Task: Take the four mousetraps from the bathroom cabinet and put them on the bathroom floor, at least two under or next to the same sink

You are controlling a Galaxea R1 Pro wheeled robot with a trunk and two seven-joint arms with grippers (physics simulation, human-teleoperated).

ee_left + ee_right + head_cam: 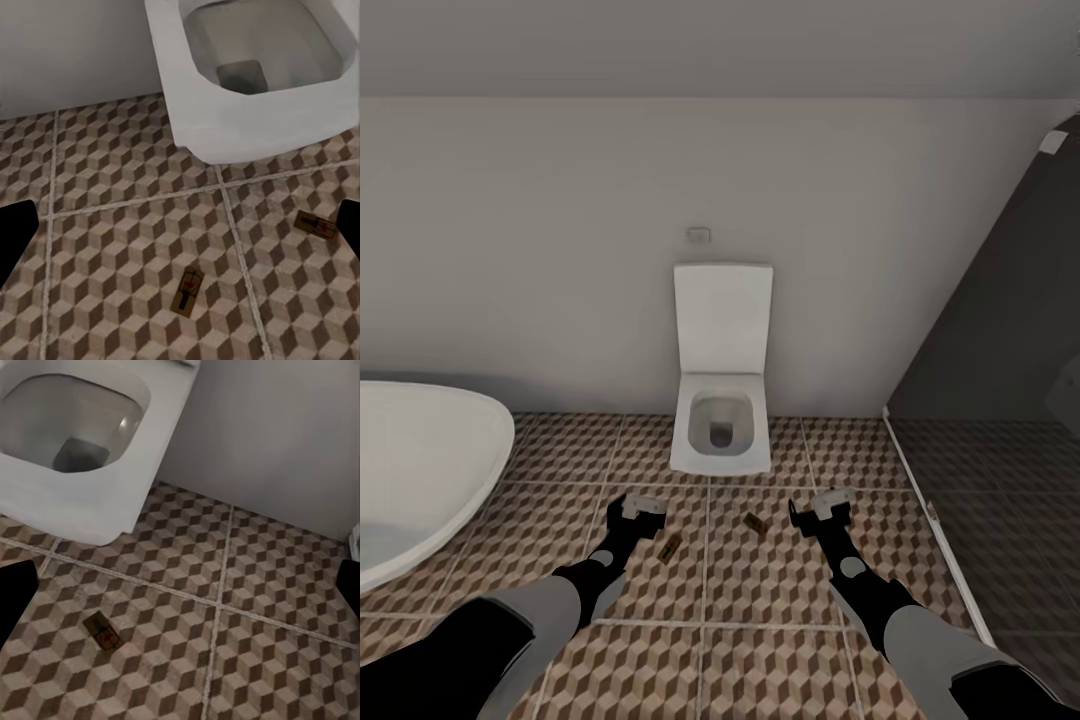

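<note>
1. Lying flat on the floor (760,590) in front of the toilet (721,432) are two traps, and neither is in a gripper.
2. The left trap (669,547) sits just beside the left gripper (635,507), on its inner side and a little nearer the robot; its long axis runs diagonally across the tile. In the left wrist view it (187,289) lies between the two dark fingertips, near the tile seam.
3. The right trap (755,524) lies between the two grippers, closer to the right gripper (818,508), also on a diagonal. The right wrist view shows it (103,632) off toward one fingertip, below the toilet bowl (71,442).
4. Both grippers are spread wide and empty: in each wrist view the fingertips sit at opposite edges with bare tile between.
5. Judgement: if a trap needs shifting, each arm is nearest its own side's trap and would have to draw back and inward, turning the wrist to cross the short width.
6. No sink or cabinet is visible, so closeness to the sink cannot be told.
</note>
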